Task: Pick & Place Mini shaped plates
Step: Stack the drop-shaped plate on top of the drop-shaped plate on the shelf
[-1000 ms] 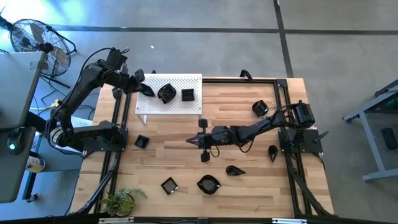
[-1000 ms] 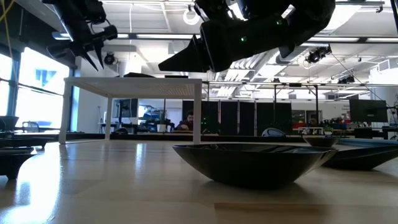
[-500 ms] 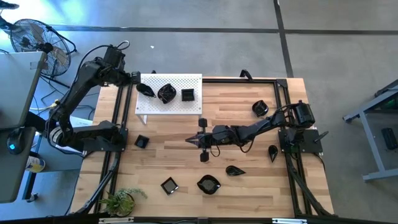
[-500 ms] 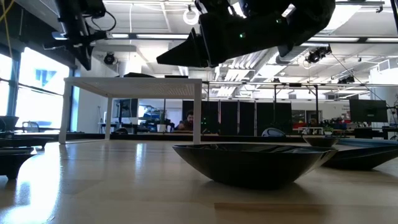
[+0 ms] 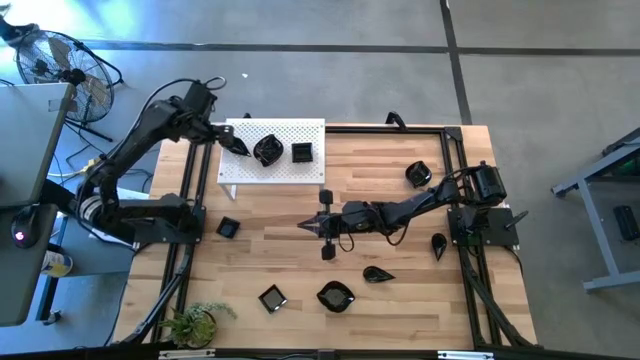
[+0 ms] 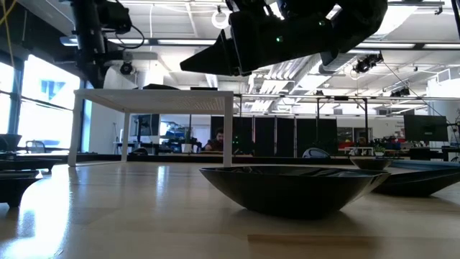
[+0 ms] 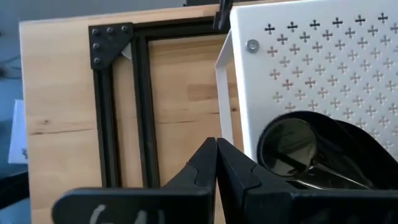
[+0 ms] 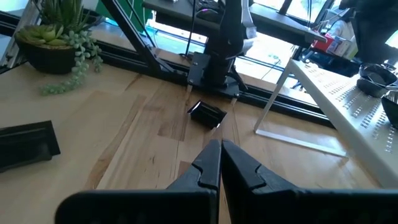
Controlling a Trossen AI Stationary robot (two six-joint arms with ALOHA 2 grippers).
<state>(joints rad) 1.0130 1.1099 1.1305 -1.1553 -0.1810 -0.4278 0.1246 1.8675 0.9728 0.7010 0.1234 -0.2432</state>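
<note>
Three glossy black mini shaped plates point(image 5: 268, 150) are seen on the white perforated raised board point(image 5: 290, 170), which suggests that it serves as the collecting place. The rest are scattered over the pale wooden worktop point(image 5: 380, 175): a small square dish point(image 5: 227, 227) near the left arm's base, a square one point(image 5: 271, 298) and a wavy one point(image 5: 334, 296) by the near edge, others towards the right. The left hand point(image 5: 222, 137) is held empty, fingers pressed together, at the board's outer edge beside a teardrop plate point(image 7: 298, 152). The right hand point(image 5: 306, 227) is stretched over mid-worktop, likewise closed on nothing. Ample bare wood is left around it, the white board's near edge being closer than the black frame rails.
</note>
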